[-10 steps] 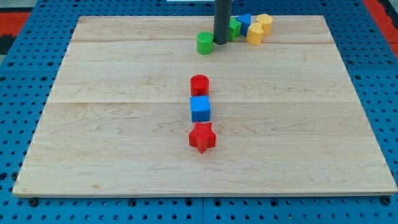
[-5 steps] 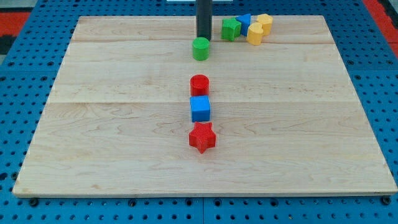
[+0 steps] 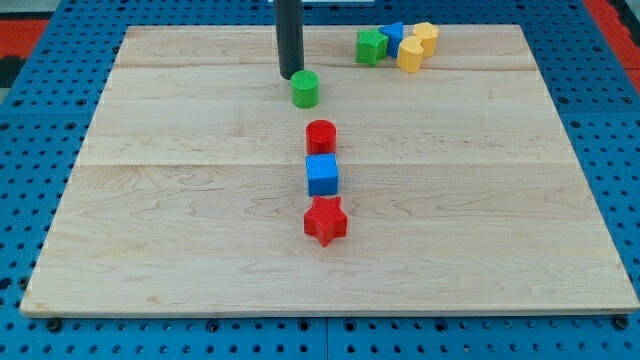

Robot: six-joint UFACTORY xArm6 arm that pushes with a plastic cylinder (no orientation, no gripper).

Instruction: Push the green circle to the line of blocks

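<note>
My tip (image 3: 291,76) stands on the wooden desk (image 3: 150,220), just beside the green circle (image 3: 305,89) at its 10 o'clock. The circle sits near the 12 o'clock end of a 3-block line: red circle (image 3: 321,136), blue cube (image 3: 322,175), red star (image 3: 325,221). The rod carries no fingers to open or close.

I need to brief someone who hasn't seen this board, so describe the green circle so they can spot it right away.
On the wooden board, a line runs up the middle: red star, blue cube, red circle. Just above it sits the green circle, with my tip at its upper left. It is round and alone, unlike the green block clustered at the top.
</note>
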